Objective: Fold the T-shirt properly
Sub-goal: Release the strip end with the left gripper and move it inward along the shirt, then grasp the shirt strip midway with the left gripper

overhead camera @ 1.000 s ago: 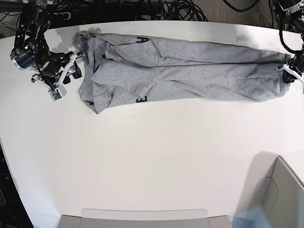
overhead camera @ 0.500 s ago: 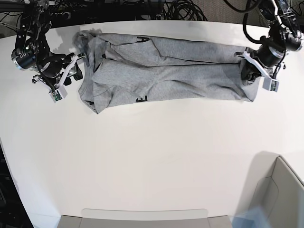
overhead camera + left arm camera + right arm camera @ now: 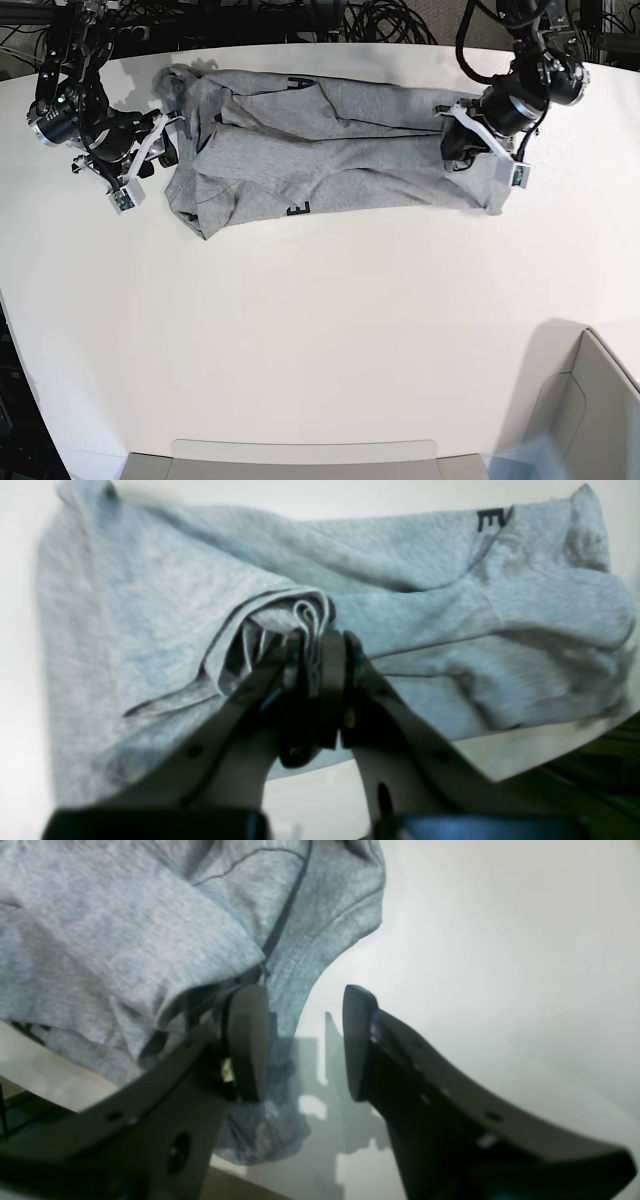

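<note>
The grey T-shirt (image 3: 320,150) lies stretched along the table's far side, with black lettering (image 3: 298,208) showing at its folds. My left gripper (image 3: 462,148) is on the base view's right, shut on the shirt's bunched end. The left wrist view shows that gripper (image 3: 315,647) pinching several layers of hem, the T-shirt (image 3: 150,595) spreading beyond it with a black letter E (image 3: 492,519). My right gripper (image 3: 160,145) stands open at the shirt's other end. In the right wrist view this gripper (image 3: 301,1040) has bare table between its fingers, and one finger (image 3: 245,1040) is above the T-shirt (image 3: 125,915) edge.
The white table (image 3: 320,330) fills the base view. A grey bin (image 3: 590,410) sits at the near right corner and a grey tray (image 3: 300,458) at the near edge. Black cables (image 3: 380,20) run behind the far edge.
My left gripper has carried the shirt's end leftward in the base view, from the table's right edge inward, so the shirt spans less width. The right arm has barely moved.
</note>
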Robot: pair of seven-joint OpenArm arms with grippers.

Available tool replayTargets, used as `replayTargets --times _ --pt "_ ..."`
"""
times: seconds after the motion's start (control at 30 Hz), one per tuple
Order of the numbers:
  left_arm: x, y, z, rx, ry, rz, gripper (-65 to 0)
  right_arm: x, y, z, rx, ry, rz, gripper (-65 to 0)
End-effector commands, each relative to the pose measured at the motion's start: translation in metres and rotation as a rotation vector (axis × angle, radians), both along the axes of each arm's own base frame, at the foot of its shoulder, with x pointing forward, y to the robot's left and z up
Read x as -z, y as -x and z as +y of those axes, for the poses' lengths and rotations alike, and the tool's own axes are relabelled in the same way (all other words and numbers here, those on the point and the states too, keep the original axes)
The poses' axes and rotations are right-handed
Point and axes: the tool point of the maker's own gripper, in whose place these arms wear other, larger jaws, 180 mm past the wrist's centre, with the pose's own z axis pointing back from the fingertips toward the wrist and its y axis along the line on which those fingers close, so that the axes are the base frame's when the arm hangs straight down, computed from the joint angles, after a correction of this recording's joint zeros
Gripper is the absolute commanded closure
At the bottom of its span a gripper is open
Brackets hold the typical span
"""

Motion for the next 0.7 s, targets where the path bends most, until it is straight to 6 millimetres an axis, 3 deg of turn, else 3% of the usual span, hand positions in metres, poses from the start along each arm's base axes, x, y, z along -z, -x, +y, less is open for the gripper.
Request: replayTargets --times 0.0,0.3,0.47,0.67 --pt "-0.011 -0.009 -0.005 0.010 0.018 -0.050 0.0 -0.008 -0.005 0.000 -0.016 0.003 -0.033 -24.7" --pt "0.002 -0.008 -0.029 0.059 -0.041 -0.032 0.0 -0.007 -0.003 0.000 -0.015 0.005 -0.025 -24.7" --pt "0.009 -0.004 -0.055 0.133 -0.059 -0.016 0.0 -0.007 -0.003 0.000 -0.015 0.003 -0.025 -24.7" --pt "0.007 -0.008 -0.063 0.135 -0.060 -0.049 0.0 -0.005 -0.003 0.004 -0.006 -0.015 -0.024 -24.7"
